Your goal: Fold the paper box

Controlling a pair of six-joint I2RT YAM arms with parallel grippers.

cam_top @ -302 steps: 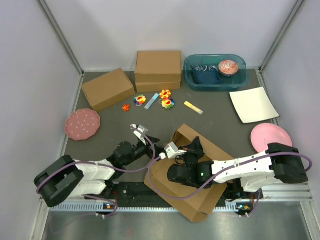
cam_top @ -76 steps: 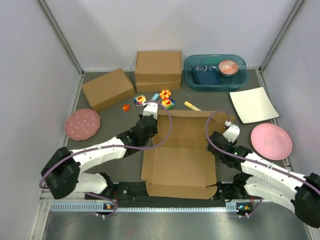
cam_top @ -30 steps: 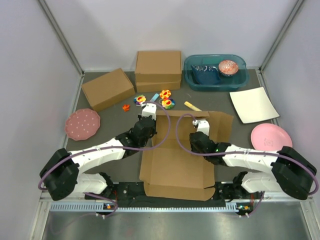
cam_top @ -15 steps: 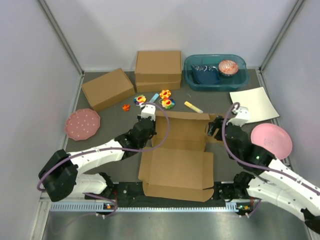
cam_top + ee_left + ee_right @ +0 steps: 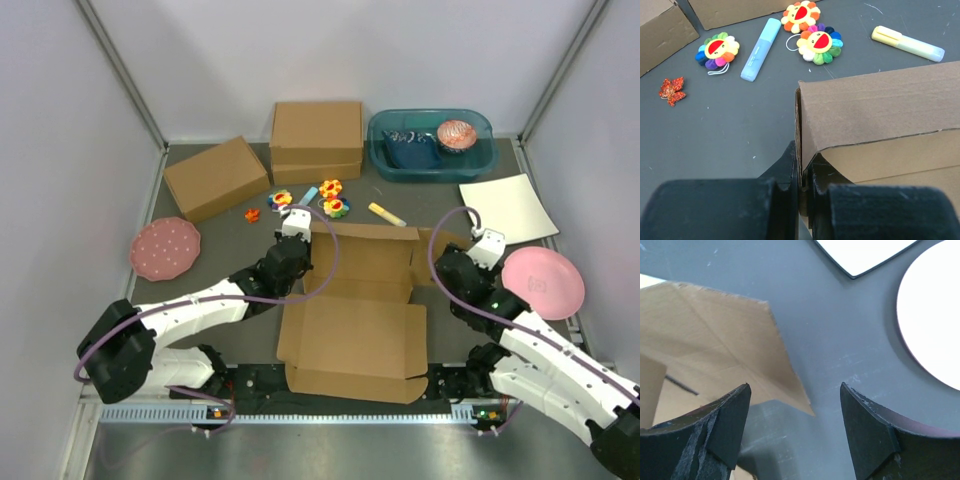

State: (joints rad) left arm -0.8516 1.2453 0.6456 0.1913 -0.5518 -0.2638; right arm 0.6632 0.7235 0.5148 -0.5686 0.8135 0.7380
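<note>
Sprawling across the table's (image 5: 225,245) near middle, the paper box (image 5: 350,335) has its far wall raised — my left pincer (image 5: 801,167) pinches that wall's left corner, my right pincer (image 5: 794,389) hangs spread over the right flap's edge.

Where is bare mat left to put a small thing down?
Bare mat lies between the dotted pink plate and the left arm, and between the yellow marker and the white square plate. Crowded: the flower toys behind the paper box.
</note>
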